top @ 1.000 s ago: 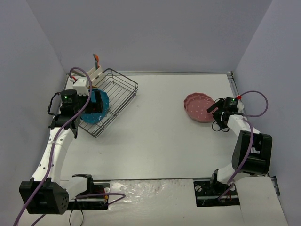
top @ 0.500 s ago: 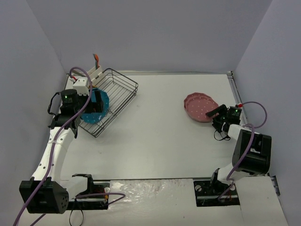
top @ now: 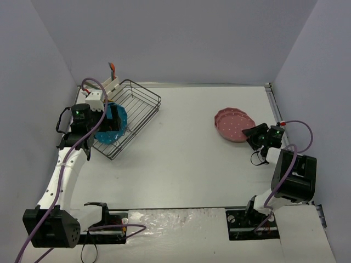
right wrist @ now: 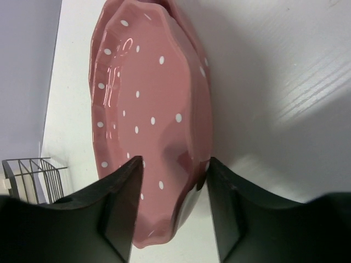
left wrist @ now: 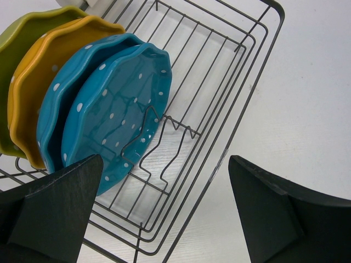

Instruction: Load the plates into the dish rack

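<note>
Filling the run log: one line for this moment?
rack: four plates | left jaws open | right jaws astride pink plates rim

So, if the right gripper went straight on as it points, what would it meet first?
The top pink plate, its near rim lying between the fingers of the right gripper; contact unclear.

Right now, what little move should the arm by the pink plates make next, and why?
Probably close the right jaws fully on the top pink plate: they straddle its near rim with a gap showing, so it isn't gripped yet and can't be lifted toward the dish rack.
</note>
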Controlling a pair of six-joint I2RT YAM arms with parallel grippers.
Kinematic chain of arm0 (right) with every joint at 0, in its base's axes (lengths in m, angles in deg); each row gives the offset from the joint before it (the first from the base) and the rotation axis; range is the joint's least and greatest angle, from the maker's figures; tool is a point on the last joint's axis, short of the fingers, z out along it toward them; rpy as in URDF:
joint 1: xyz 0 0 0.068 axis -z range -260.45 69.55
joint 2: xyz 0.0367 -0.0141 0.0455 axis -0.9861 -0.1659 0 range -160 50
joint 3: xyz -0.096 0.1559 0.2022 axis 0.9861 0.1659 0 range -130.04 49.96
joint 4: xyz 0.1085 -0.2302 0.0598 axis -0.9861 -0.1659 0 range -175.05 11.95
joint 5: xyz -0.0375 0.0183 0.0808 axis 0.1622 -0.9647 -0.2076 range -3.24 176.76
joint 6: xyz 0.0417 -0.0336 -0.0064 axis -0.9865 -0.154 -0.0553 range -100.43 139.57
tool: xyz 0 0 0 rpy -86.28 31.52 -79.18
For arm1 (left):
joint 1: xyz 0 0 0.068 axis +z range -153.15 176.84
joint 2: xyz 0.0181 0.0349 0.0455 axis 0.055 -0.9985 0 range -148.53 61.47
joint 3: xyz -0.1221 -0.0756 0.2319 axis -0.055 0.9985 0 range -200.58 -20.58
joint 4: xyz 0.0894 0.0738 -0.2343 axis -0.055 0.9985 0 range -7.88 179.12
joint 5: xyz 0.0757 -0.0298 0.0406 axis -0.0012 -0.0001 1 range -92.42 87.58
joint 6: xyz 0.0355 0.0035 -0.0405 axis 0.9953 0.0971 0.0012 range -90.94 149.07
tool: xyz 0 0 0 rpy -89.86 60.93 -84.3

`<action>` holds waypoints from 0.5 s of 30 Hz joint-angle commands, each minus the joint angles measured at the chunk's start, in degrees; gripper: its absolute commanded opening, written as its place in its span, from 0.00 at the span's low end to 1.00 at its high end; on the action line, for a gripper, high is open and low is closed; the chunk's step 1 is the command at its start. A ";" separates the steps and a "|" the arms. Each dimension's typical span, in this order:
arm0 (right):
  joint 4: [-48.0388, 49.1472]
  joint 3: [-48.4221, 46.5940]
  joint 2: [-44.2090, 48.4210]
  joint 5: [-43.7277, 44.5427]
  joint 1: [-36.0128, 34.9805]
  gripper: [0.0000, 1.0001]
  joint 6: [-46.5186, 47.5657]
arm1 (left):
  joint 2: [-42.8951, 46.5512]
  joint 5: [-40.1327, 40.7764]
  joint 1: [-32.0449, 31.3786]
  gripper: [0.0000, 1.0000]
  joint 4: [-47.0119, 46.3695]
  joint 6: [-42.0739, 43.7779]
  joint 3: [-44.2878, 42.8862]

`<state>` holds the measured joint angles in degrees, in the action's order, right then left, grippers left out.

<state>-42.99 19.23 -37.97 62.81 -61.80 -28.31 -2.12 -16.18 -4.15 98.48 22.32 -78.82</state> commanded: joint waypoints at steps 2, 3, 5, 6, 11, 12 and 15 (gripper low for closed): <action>6.66 0.70 -1.19 -1.87 0.79 0.38 -1.79 | 0.33 -0.74 0.29 0.97 -4.23 -1.01 -1.18; 6.78 0.74 -1.27 -1.99 0.83 0.35 -1.84 | 0.37 -0.74 0.29 0.97 -4.23 -1.05 -1.18; 7.05 0.86 -1.04 -2.11 0.95 0.26 -1.91 | 0.45 -0.74 0.29 0.97 -4.23 -1.13 -1.18; 7.19 0.93 -0.84 -2.15 1.02 0.20 -1.94 | 0.48 -0.74 0.29 0.97 -4.23 -1.16 -1.18; 7.48 0.79 1.99 -3.34 1.11 0.02 -3.31 | 0.83 -0.98 0.21 0.97 -4.40 -1.84 -1.43; 6.94 0.43 3.04 -3.42 1.12 0.01 -3.39 | 0.87 -1.14 0.10 0.97 -4.27 -2.21 -1.61; 4.58 -0.80 6.38 -3.49 1.05 0.00 -3.34 | 1.03 -2.32 -0.25 0.97 -3.84 -4.04 -2.20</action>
<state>-40.01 20.62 -38.81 61.25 -60.90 -32.54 -2.12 -16.31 -4.15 98.42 21.25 -78.82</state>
